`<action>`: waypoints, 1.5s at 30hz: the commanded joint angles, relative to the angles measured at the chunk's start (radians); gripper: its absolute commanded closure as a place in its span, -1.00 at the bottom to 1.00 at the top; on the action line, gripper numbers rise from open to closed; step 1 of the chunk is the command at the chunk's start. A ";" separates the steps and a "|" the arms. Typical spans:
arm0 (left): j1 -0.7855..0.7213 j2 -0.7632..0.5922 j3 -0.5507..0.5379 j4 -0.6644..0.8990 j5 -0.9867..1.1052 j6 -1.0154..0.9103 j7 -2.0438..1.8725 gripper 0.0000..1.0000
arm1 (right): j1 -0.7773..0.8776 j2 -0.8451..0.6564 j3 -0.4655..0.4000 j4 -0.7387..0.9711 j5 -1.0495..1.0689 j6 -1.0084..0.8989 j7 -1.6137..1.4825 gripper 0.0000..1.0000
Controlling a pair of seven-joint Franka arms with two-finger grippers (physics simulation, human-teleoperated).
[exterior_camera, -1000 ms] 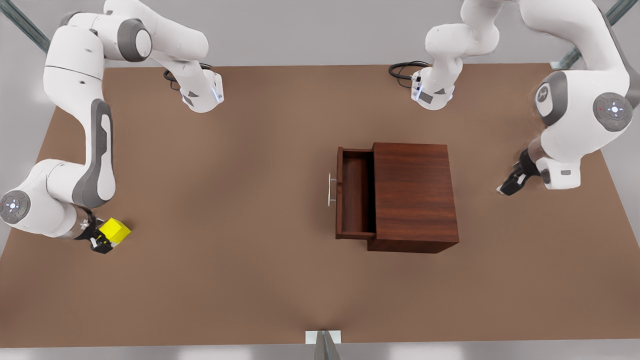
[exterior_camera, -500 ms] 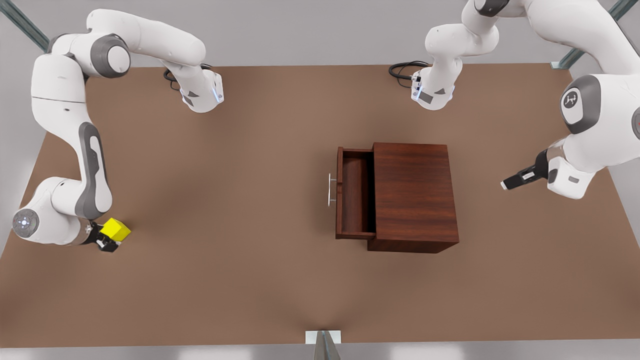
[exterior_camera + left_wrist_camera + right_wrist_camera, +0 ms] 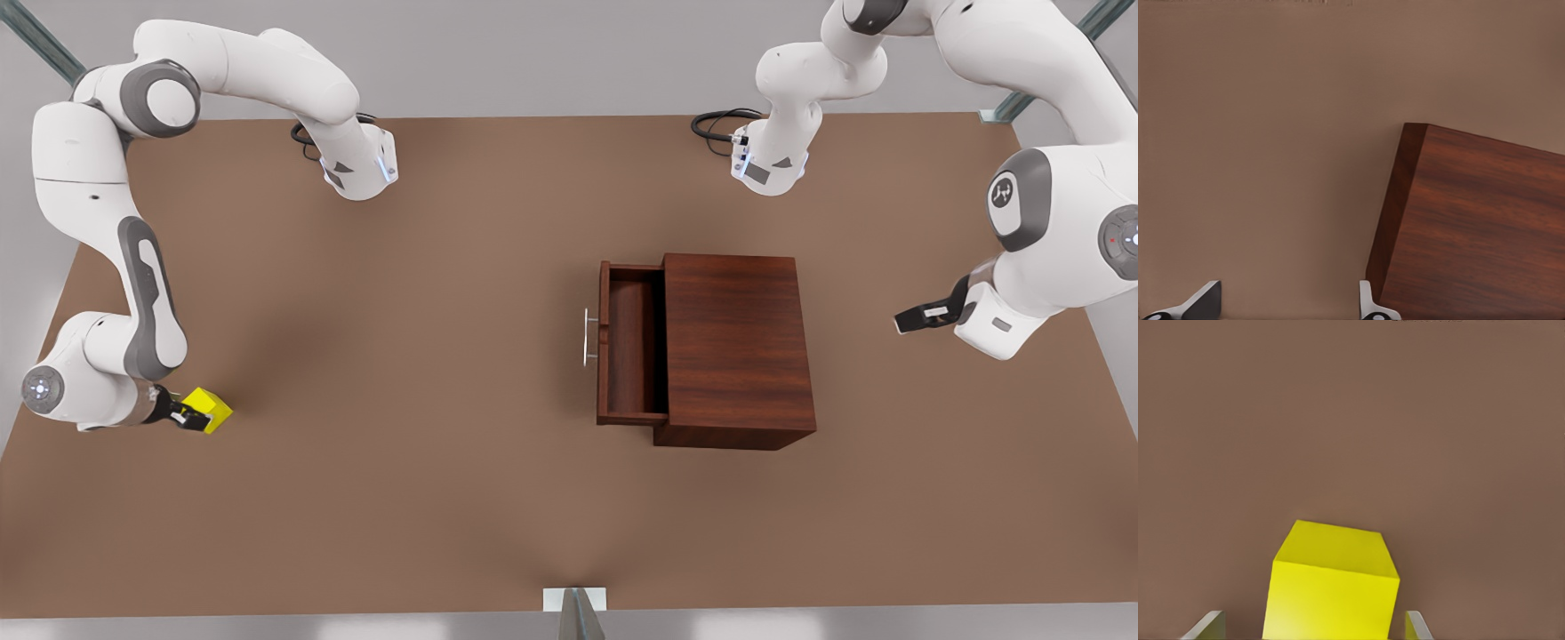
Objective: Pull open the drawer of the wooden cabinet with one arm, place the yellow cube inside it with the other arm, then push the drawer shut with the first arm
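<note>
The wooden cabinet [image 3: 738,347] stands right of the table's middle, and its corner shows in the left wrist view [image 3: 1478,227]. Its drawer [image 3: 633,351] is pulled out toward the front view's left, silver handle [image 3: 587,338] in front, with nothing inside. My left gripper [image 3: 920,316] hangs open beside the cabinet at the front view's right, its fingertips [image 3: 1205,300] wide apart. The yellow cube [image 3: 213,409] sits on the table at the far left. My right gripper [image 3: 191,415] is low around the yellow cube [image 3: 1331,587], open, with a finger [image 3: 1210,623] on each side.
The brown table [image 3: 427,373] is bare between the cube and the drawer. Both arm bases [image 3: 356,164] stand at the far edge with black cables. A small metal bracket [image 3: 575,604] sits at the near edge.
My right gripper has sunk lower over the cube, which now shows less. My left gripper has swung up and turned more level, staying beside the cabinet. The drawer has not moved.
</note>
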State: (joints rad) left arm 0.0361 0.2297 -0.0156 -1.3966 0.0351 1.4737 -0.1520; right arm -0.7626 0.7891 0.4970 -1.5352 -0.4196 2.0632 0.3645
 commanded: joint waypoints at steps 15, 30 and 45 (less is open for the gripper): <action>0.010 -0.007 0.003 -0.013 -0.004 -0.001 0.167 -1.00 | -0.033 0.044 0.014 -0.029 -0.031 0.077 -0.114 -1.00; 0.036 -0.032 -0.009 0.004 -0.150 -0.015 0.086 -1.00 | -0.040 0.076 0.015 -0.031 -0.076 0.135 0.010 -1.00; 0.002 -0.016 -0.017 0.007 -0.077 -0.058 0.074 -1.00 | -0.066 0.048 0.049 -0.045 -0.074 0.130 0.050 -0.92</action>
State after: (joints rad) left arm 0.0312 0.2140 -0.0341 -1.3913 -0.0438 1.4401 -0.0618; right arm -0.8269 0.8380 0.5446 -1.5810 -0.4926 2.1882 0.3704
